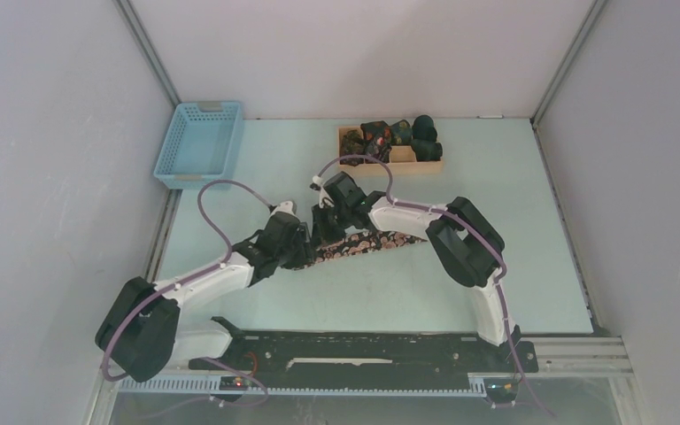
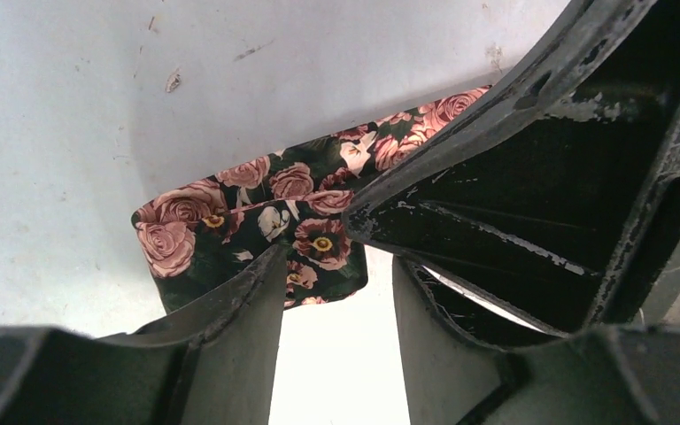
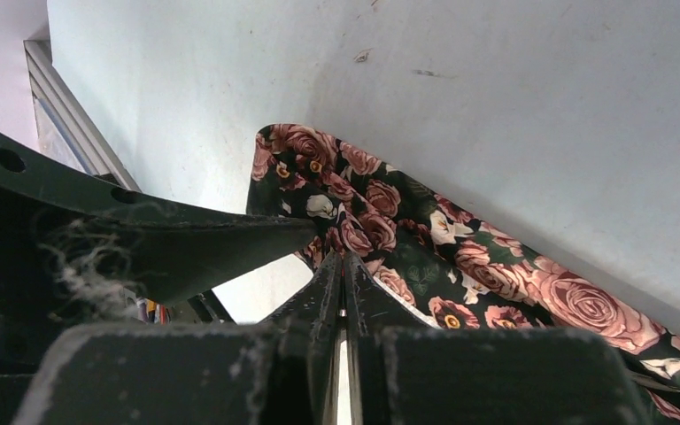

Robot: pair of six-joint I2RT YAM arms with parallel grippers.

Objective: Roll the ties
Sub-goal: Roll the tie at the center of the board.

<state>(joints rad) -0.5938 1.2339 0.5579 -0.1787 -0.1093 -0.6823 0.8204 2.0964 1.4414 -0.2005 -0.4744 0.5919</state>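
Observation:
A long dark tie [image 1: 381, 239] printed with pink roses lies across the middle of the table. Its near end is folded over [image 2: 230, 221]. My left gripper [image 2: 336, 261] stands open right at that folded end, one finger [image 2: 248, 297] over the fabric, nothing clamped between the jaws. My right gripper [image 3: 343, 261] is shut, its tips over the tie [image 3: 496, 274] at the fold. In the top view the left gripper [image 1: 305, 251] and right gripper [image 1: 323, 226] meet at the tie's left end. The rest of the tie trails to the right.
A wooden tray [image 1: 407, 165] at the back holds several dark rolled ties [image 1: 390, 135]. A blue plastic basket [image 1: 199, 146] stands at the back left. White walls close the table in on three sides.

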